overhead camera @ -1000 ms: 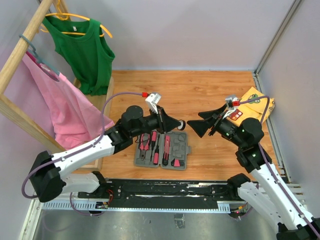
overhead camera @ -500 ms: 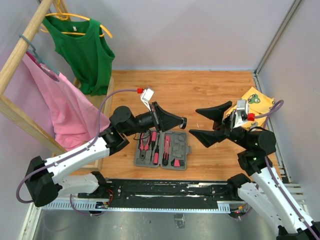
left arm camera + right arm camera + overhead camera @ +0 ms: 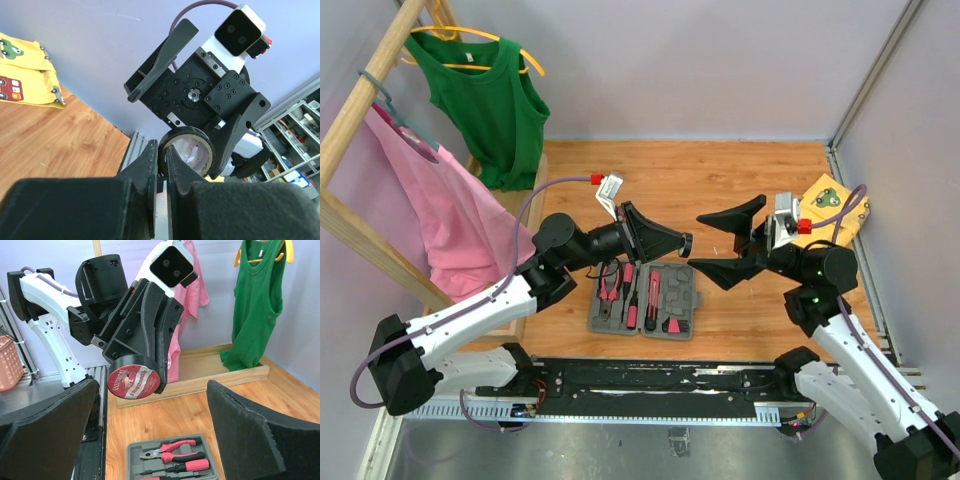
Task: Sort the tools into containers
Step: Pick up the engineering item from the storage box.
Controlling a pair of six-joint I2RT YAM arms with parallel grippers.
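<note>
So the right pincer (image 3: 696, 240) just swung in, spread wide, facing the disc (image 3: 134, 381) the left pincer (image 3: 161, 165) pinches above the case (image 3: 686, 285). Handoff probably, disc's not slotted yet.

The table (image 3: 720, 180) is smooth wood, the tool case (image 3: 680, 298) matt grey plastic, the tape roll (image 3: 136, 382) glossy.

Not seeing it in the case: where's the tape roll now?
Top view, centre: the tape roll is in the air, pinched in the left gripper above the far edge of the grey case, facing the open right gripper.
</note>
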